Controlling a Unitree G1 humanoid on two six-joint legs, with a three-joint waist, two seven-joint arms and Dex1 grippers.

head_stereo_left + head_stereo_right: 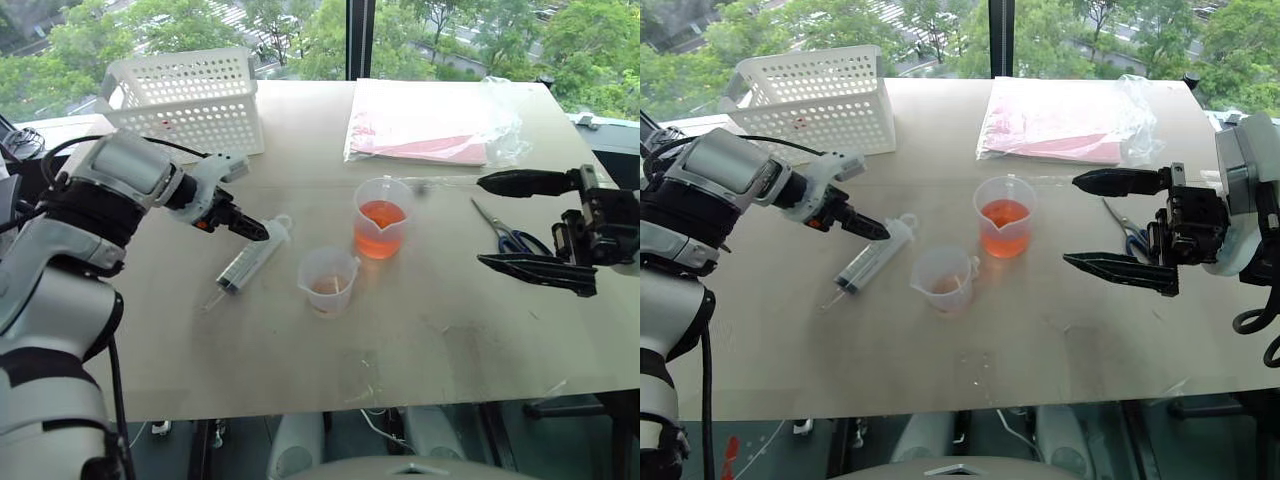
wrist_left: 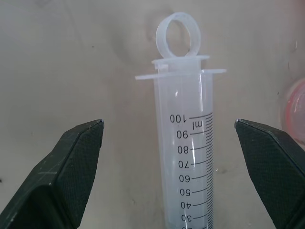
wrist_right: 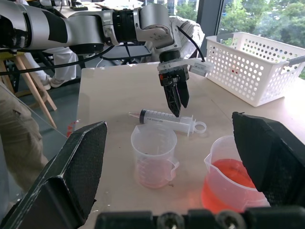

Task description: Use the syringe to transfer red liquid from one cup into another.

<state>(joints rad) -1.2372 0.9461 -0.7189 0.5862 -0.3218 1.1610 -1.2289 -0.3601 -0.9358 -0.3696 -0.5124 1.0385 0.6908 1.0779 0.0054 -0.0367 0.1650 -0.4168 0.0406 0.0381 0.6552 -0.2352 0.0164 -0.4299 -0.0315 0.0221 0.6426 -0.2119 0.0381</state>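
Left end effector [image 1: 248, 226], fingers spread wide and holding nothing, hung just above the syringe [image 1: 245, 262], which lay flat on the worktop [image 1: 450, 320] left of both cups. The syringe's long axis ran diagonally, tip toward the near left and ringed plunger end toward the far right; in the left wrist view the barrel sat between the open fingers, untouched. Right of it stood the smaller beaker [image 1: 328, 281], then, farther back, the larger beaker [image 1: 381, 218] holding red liquid [image 1: 380, 228]. Right end effector [image 1: 530, 222], also fully open and empty, hovered well apart at the right; the left arm was clearly the nearer to the syringe.
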